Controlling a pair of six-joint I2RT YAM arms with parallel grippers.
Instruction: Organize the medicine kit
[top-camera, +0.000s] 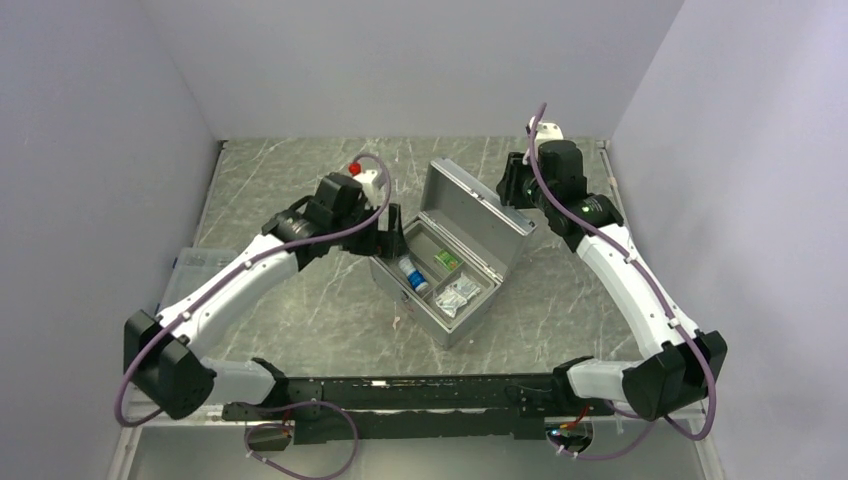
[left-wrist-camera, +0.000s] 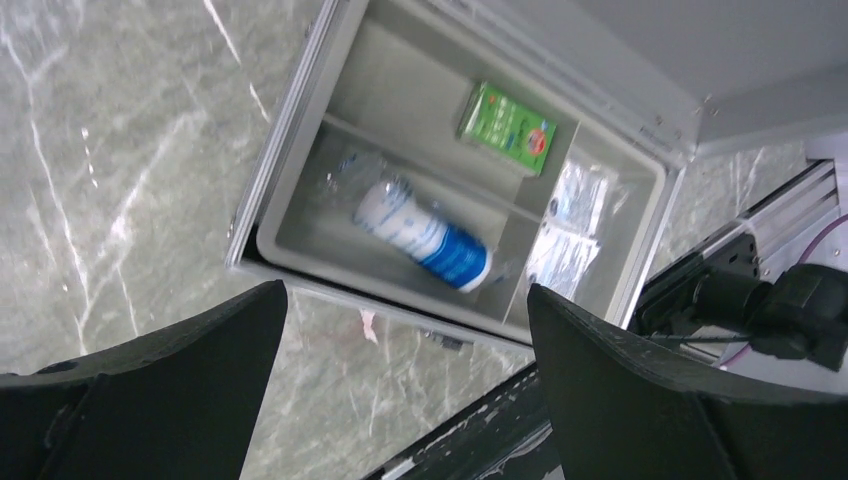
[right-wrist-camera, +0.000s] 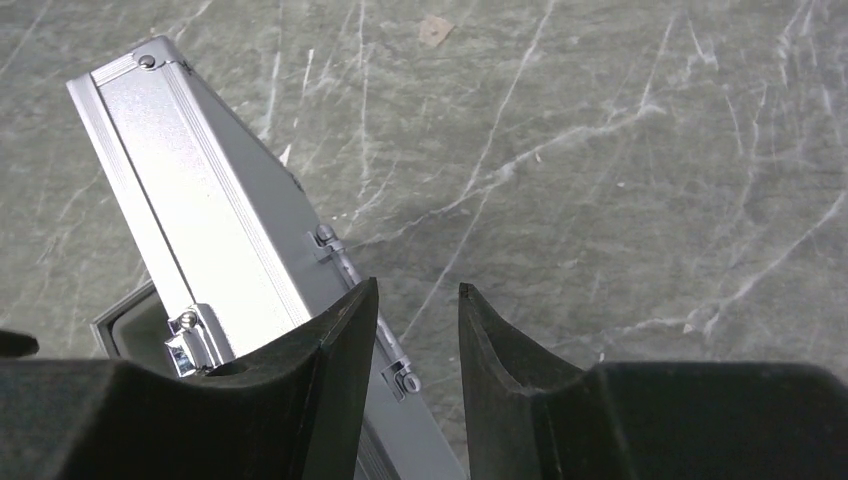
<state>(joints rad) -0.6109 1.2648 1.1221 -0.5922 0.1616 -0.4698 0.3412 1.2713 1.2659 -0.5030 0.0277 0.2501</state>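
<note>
The medicine kit (top-camera: 452, 268) is a silver case in the middle of the table, with its lid (top-camera: 470, 205) raised. Its grey inner tray (left-wrist-camera: 400, 90) holds a white-and-blue bottle (left-wrist-camera: 420, 233) lying on its side, a green box (left-wrist-camera: 506, 128) and clear packets (left-wrist-camera: 570, 225). My left gripper (left-wrist-camera: 405, 290) is wide open and empty, just above the case's left front edge. My right gripper (right-wrist-camera: 417, 285) is behind the raised lid (right-wrist-camera: 190, 210). Its fingers stand a narrow gap apart and hold nothing.
A clear plastic box (top-camera: 185, 272) lies at the table's left edge under the left arm. A small pale scrap (top-camera: 398, 322) lies on the table in front of the case. Something small and red (top-camera: 354, 168) shows behind the left wrist. Walls close in on three sides.
</note>
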